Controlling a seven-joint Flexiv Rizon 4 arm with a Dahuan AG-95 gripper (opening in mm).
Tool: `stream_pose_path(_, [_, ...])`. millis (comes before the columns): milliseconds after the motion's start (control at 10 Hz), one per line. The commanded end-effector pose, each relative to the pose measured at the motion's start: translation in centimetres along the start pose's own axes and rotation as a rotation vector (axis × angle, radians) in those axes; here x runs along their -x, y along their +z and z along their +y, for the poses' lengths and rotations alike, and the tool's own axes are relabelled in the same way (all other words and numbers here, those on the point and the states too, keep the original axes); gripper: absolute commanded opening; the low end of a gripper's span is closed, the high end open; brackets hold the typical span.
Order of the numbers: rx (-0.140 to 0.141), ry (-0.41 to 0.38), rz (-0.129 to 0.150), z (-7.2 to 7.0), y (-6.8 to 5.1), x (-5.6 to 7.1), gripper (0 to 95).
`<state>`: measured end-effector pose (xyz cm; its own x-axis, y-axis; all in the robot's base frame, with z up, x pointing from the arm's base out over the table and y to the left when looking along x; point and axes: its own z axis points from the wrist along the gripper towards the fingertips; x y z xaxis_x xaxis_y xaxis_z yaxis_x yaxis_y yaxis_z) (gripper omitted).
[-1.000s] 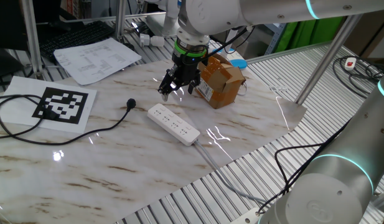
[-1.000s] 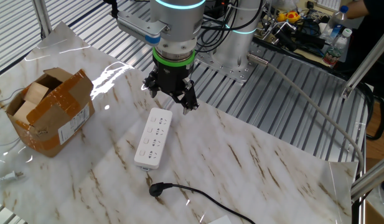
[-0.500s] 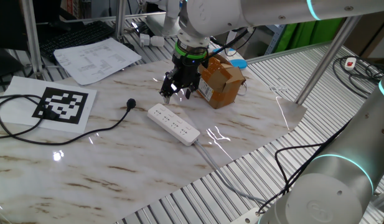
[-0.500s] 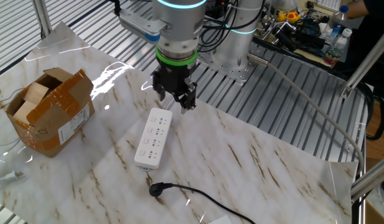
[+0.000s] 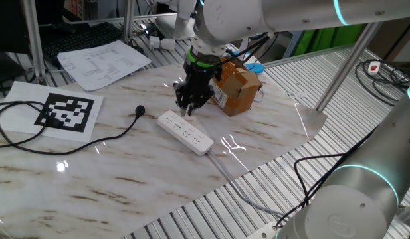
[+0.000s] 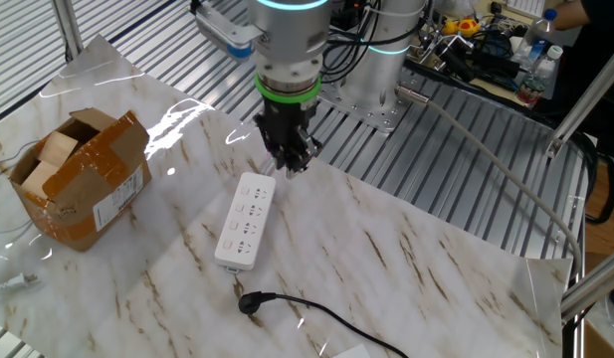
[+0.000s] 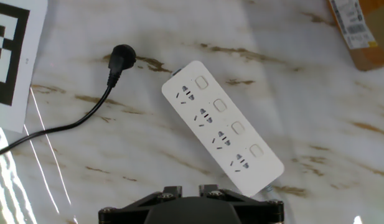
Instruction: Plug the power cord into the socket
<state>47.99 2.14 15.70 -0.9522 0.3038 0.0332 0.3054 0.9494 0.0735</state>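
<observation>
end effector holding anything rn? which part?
Nothing held. The end effector is closed and empty above one end of the socket; the power cord plug lies loose on the table.

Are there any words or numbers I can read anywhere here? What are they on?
None can be read.
Box: a white label with print, too small to read.
Papers: printed lines, too blurred to read.
Marker sheet: a black and white square pattern, no words.
Power strip: outlets and buttons only, no words seen.
</observation>
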Motion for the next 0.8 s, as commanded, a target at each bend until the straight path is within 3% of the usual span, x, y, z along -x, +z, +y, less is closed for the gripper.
stream_pose_path(100, [-0.007, 0.033, -0.001, 0.6, 0.9, 0.1, 0.0])
stream_pose_path(400, [-0.01, 0.09, -0.007, 1.1, 2.1, 0.2, 0.0])
stream_pose_path(800, [-0.013, 0.105, -0.015, 1.8, 2.6, 1.6, 0.0])
